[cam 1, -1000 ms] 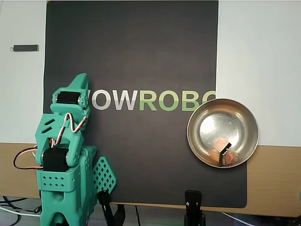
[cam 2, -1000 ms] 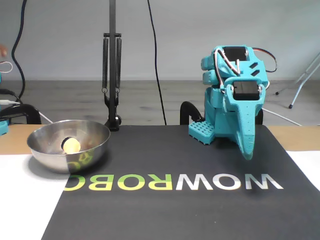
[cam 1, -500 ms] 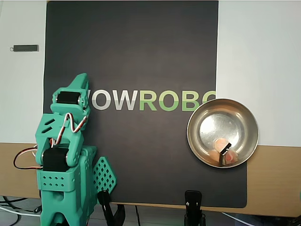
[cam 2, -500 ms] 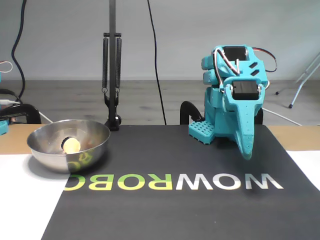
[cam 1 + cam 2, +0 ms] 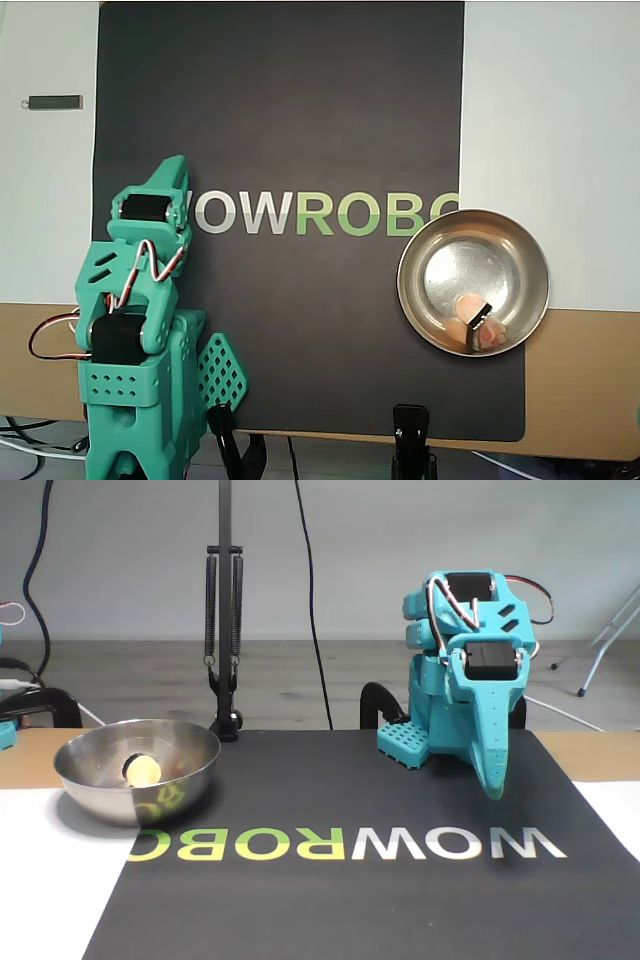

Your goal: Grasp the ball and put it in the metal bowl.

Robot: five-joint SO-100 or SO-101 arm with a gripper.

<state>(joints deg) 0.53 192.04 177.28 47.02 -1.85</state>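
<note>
The jaws (image 5: 492, 780) are pressing together with nothing between them, tip hanging just over the black mat (image 5: 400, 900) in the fixed view. In the overhead view the jaws (image 5: 170, 172) are pointing at the W of the mat's lettering (image 5: 330, 213), well apart from the metal bowl (image 5: 430, 255). The teal arm (image 5: 465, 670) is sitting folded over its base. The ball (image 5: 143, 770) is lying inside the metal bowl (image 5: 190, 745). Overhead, the ball (image 5: 467, 306) is showing low in the bowl beside a dark reflection. The bowl is sitting at the mat's edge, partly on the surface (image 5: 40, 880).
</note>
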